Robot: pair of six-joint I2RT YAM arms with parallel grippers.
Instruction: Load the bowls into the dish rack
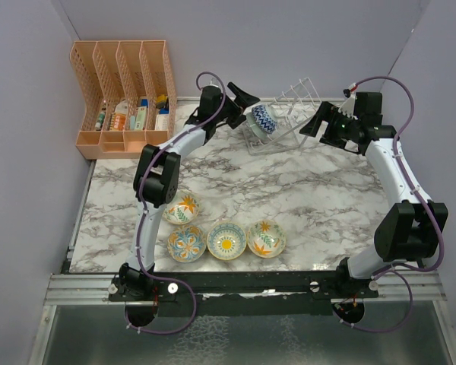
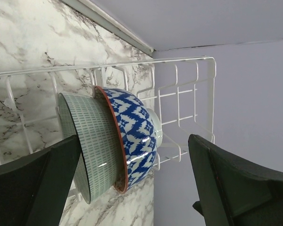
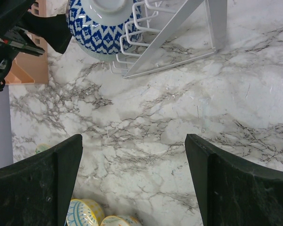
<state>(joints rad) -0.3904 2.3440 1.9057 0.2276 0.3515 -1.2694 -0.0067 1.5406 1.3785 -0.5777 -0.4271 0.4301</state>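
Note:
The white wire dish rack (image 1: 289, 106) stands at the back of the marble table. Two bowls stand on edge in it: a blue-and-white bowl with a red rim (image 1: 264, 118) and a pale teal bowl (image 2: 92, 146) against it. In the left wrist view the blue bowl (image 2: 134, 132) and the rack (image 2: 188, 94) are close ahead. My left gripper (image 1: 243, 103) is open just left of these bowls, holding nothing. My right gripper (image 1: 313, 123) is open and empty, just right of the rack. Several patterned bowls lie near the front: (image 1: 182, 207), (image 1: 186, 243), (image 1: 226, 239), (image 1: 265, 238).
An orange slotted organizer (image 1: 125, 95) with small items stands at the back left. Purple walls close in the table at the back and sides. The right wrist view shows the blue bowl (image 3: 101, 26), the rack (image 3: 170, 42) and bare marble below.

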